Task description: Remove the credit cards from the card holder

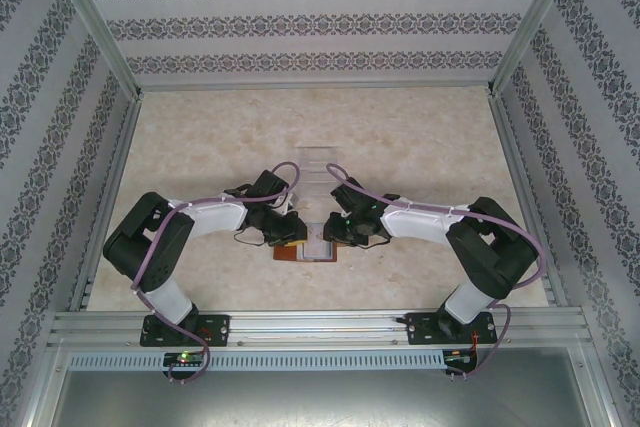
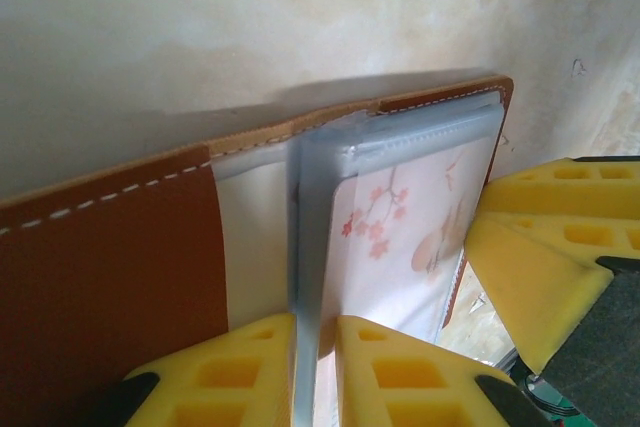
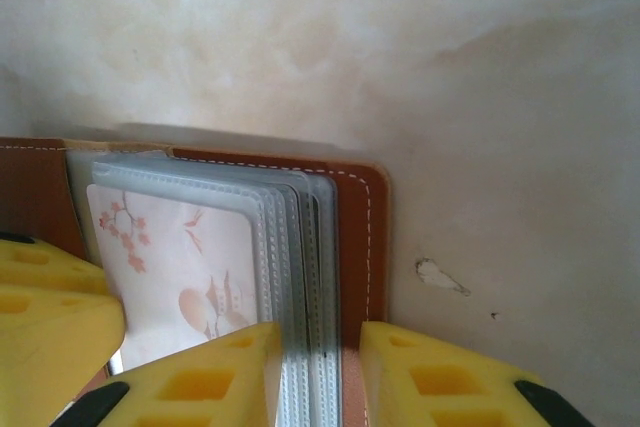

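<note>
Near the front of the marbled table point(image 1: 430, 137), between my two arms, the brown card holder point(image 1: 308, 248) lies open. Its clear sleeves point(image 3: 300, 247) stand fanned, and the front one holds a pale card point(image 2: 400, 217) printed with pink blossoms. My left gripper point(image 2: 306, 329) is part open over the inner edge of the sleeves. My right gripper point(image 3: 318, 335) is part open over the outer edge of the sleeve stack and the cover. A clear tray point(image 1: 318, 159) lies just beyond. Patterned walls point(image 1: 320, 22) enclose the table.
</note>
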